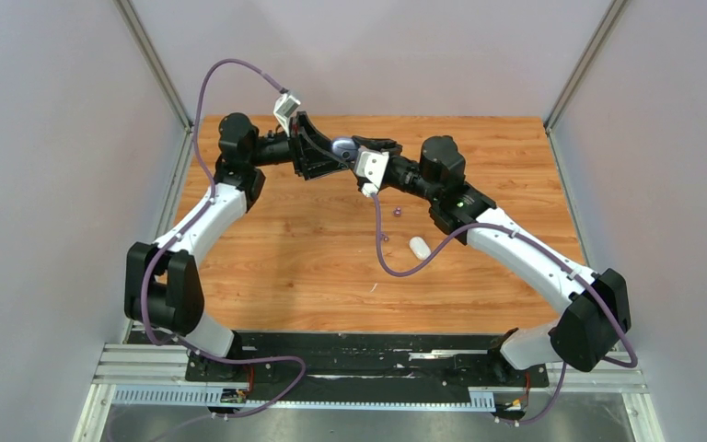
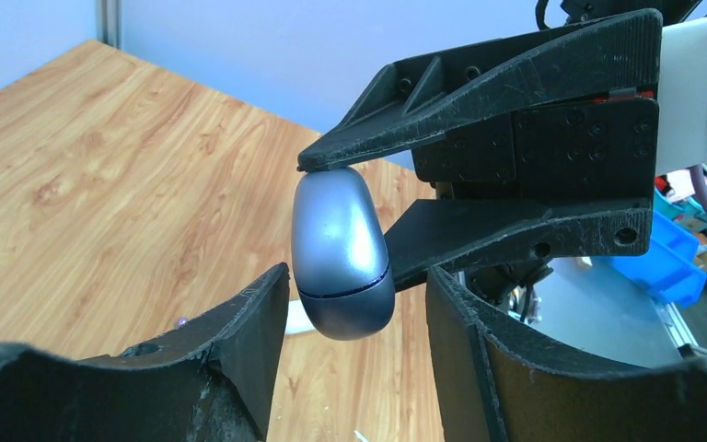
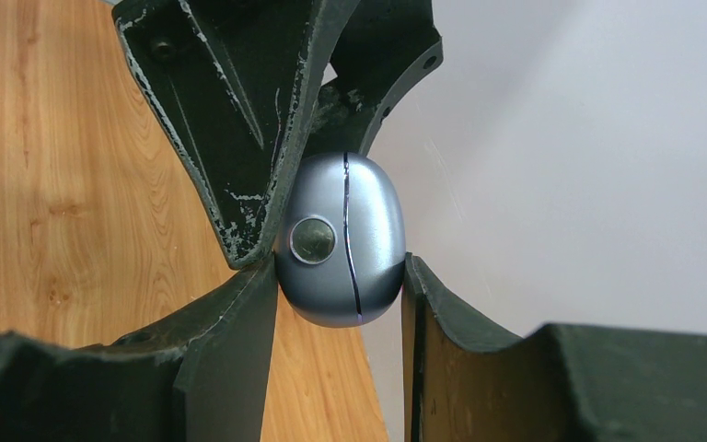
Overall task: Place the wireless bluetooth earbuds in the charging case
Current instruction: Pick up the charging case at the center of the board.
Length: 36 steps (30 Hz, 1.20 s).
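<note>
The closed grey-purple charging case (image 1: 342,147) hangs in the air over the back of the table, between both grippers. My right gripper (image 3: 341,276) is shut on it, one finger on each side of its lower half. My left gripper (image 2: 357,276) comes from the opposite side. Its fingers (image 3: 239,175) stand open beside the case's button face and its far side. Two dark purple earbuds (image 1: 397,211) (image 1: 384,237) lie on the wood below; one purple earbud (image 2: 182,322) peeks past my left finger. No white earbud is clearly visible.
A white pebble-shaped case (image 1: 418,247) lies on the wooden table (image 1: 285,258) right of centre, also visible as the white case (image 2: 299,318) behind the held one. A tiny white speck (image 1: 373,288) lies nearer the front. Grey walls enclose the table on three sides.
</note>
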Each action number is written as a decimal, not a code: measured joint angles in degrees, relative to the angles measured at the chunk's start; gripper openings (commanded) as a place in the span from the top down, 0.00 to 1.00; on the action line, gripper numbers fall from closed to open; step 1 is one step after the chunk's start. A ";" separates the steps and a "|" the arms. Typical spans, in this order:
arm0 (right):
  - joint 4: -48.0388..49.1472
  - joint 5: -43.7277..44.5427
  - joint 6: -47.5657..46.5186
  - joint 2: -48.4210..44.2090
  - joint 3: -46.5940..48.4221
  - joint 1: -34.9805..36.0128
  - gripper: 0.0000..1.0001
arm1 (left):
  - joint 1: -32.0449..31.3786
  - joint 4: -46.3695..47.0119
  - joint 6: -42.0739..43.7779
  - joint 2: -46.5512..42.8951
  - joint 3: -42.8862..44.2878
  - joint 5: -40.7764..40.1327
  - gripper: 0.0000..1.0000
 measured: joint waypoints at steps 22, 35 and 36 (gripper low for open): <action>-0.33 0.94 -0.87 0.63 -0.48 -0.07 0.36 | 0.04 2.91 -5.22 4.42 2.93 2.12 1.00; -29.83 -18.08 22.82 9.92 22.14 -11.82 0.24 | -0.13 -17.88 21.38 4.35 4.42 3.85 1.00; -31.04 -20.00 24.13 10.43 22.58 -12.59 0.24 | -0.20 -21.97 25.79 4.28 4.98 3.82 1.00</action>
